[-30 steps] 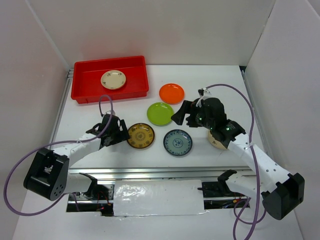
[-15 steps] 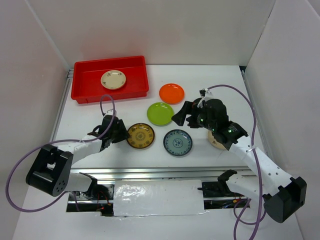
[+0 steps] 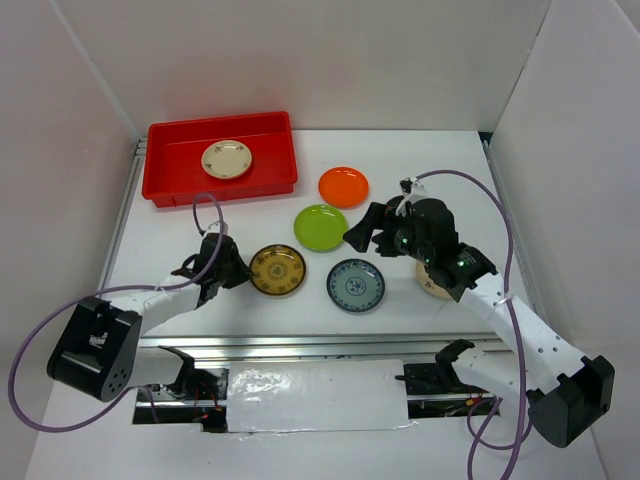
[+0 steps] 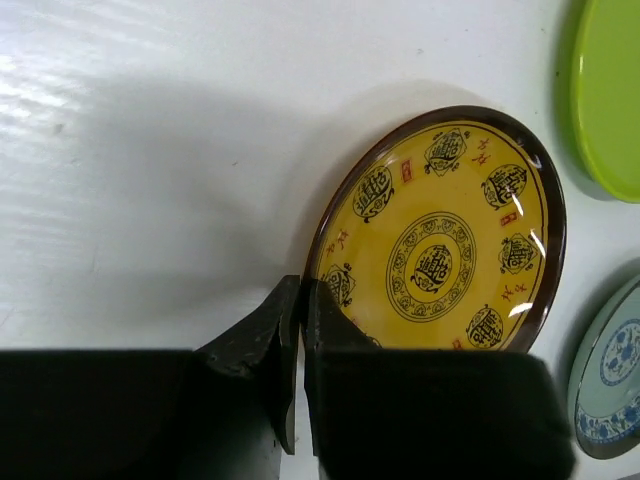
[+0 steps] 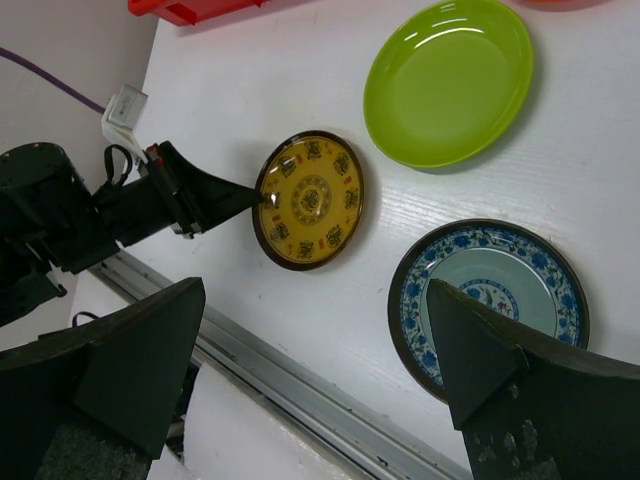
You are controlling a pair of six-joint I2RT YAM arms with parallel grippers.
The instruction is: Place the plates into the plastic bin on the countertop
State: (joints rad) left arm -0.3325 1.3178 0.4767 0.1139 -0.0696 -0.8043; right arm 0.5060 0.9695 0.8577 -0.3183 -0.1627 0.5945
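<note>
The dark gold-patterned plate [image 3: 279, 271] [image 4: 440, 235] lies on the white countertop [image 3: 200, 220]. My left gripper [image 3: 240, 268] [image 4: 301, 285] is at its left rim, jaws pinched together over that edge. My right gripper [image 3: 360, 232] [image 5: 315, 290] hovers wide open with nothing in it, above the lime green plate [image 3: 320, 227] [image 5: 448, 80] and the blue-patterned plate [image 3: 355, 285] [image 5: 490, 300]. An orange plate [image 3: 343, 186] lies further back. The red plastic bin [image 3: 165, 185] at the back left holds one cream plate [image 3: 227, 158].
Another cream plate [image 3: 430, 286] peeks out from under my right arm. A metal rail [image 3: 300, 345] runs along the front edge. White walls enclose the left, back and right sides.
My left gripper's jaws have closed from wide open onto the gold-patterned plate's left rim. The right arm has barely moved.
</note>
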